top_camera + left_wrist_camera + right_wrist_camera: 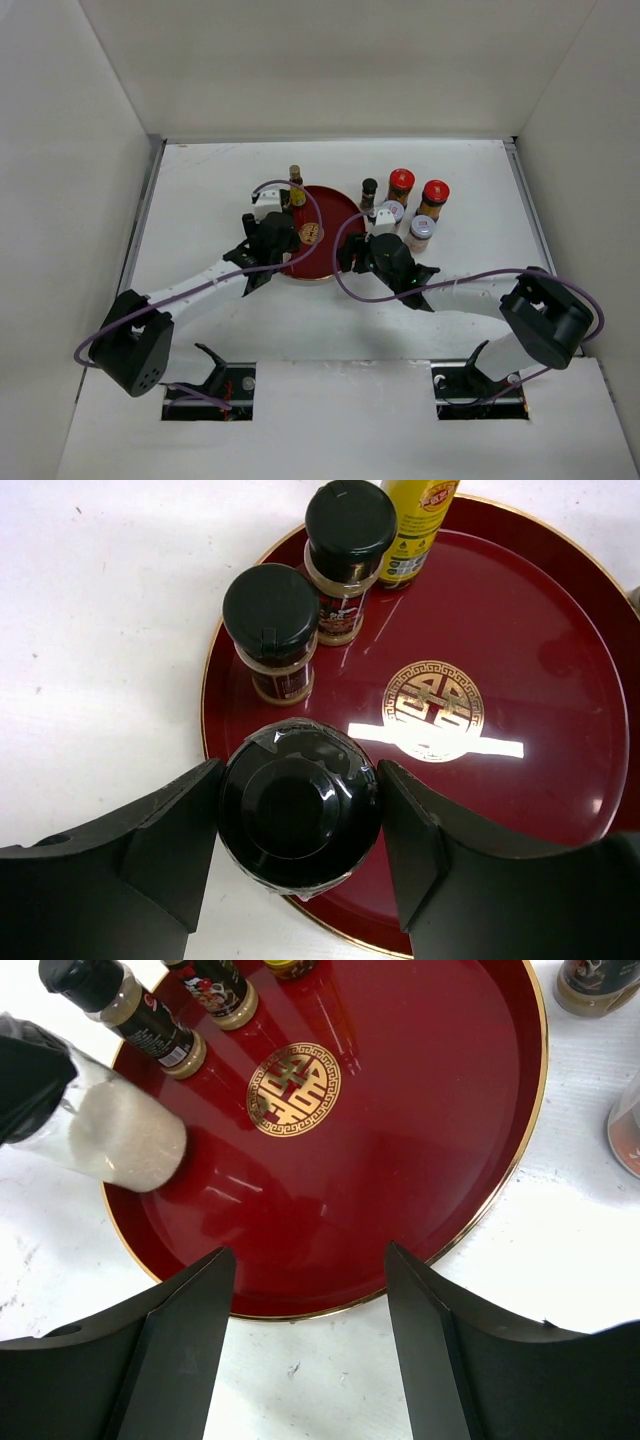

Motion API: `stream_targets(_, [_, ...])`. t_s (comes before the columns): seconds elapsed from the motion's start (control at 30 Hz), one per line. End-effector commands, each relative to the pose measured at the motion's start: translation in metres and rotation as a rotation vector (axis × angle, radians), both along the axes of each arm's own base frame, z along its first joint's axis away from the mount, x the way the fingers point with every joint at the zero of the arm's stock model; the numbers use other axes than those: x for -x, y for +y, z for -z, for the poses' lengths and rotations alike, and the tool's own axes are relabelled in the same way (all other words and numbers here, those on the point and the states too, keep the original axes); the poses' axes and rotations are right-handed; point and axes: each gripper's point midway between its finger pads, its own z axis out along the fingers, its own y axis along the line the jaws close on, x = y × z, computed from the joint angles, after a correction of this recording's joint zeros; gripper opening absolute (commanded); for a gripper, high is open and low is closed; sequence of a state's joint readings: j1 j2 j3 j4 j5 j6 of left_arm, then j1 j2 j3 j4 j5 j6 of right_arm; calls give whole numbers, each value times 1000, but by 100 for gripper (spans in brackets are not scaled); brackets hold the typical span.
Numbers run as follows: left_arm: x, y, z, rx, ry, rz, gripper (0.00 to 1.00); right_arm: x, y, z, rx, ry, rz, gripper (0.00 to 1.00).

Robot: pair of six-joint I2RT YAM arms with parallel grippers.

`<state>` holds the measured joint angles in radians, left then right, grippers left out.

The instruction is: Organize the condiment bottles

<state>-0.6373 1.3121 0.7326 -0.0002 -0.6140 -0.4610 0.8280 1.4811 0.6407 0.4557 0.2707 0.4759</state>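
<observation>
My left gripper (300,815) is shut on a black-capped bottle (298,802) at the left rim of the round dark-red tray (540,680). The right wrist view shows this bottle's clear body (110,1130) full of white grains, its base at the tray's edge. Two black-capped spice bottles (270,620) (348,530) and a yellow-labelled bottle (415,520) stand on the tray behind it. My right gripper (305,1300) is open and empty over the tray's near rim (400,1270). In the top view the left gripper (278,238) and right gripper (360,250) flank the tray (325,215).
Right of the tray on the white table stand a dark bottle (369,195), two red-lidded jars (401,183) (435,195) and two white-lidded jars (392,212) (421,231). White walls enclose the table on three sides.
</observation>
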Motion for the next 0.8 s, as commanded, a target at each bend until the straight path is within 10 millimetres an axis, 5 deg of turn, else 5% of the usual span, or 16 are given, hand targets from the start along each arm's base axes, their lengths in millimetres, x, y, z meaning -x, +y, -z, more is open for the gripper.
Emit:
stream_targets(0.0, [-14, -4, -18, 83, -103, -26, 35, -9, 5, -30, -69, -61, 18, 68])
stream_targets(0.17, [-13, 1, -5, 87, -95, -42, 44, -10, 5, -28, -65, -60, 19, 70])
stream_targets(0.33, [-11, 5, -4, 90, -101, -57, 66, -12, 0, -30, -66, -69, 43, 74])
stream_targets(0.6, [-2, 2, -31, 159, -192, -29, 93, -12, -3, -34, -66, -81, 49, 76])
stream_targets(0.77, [0, 11, -56, 254, -304, -56, 100, -13, -7, -39, -60, -100, 61, 73])
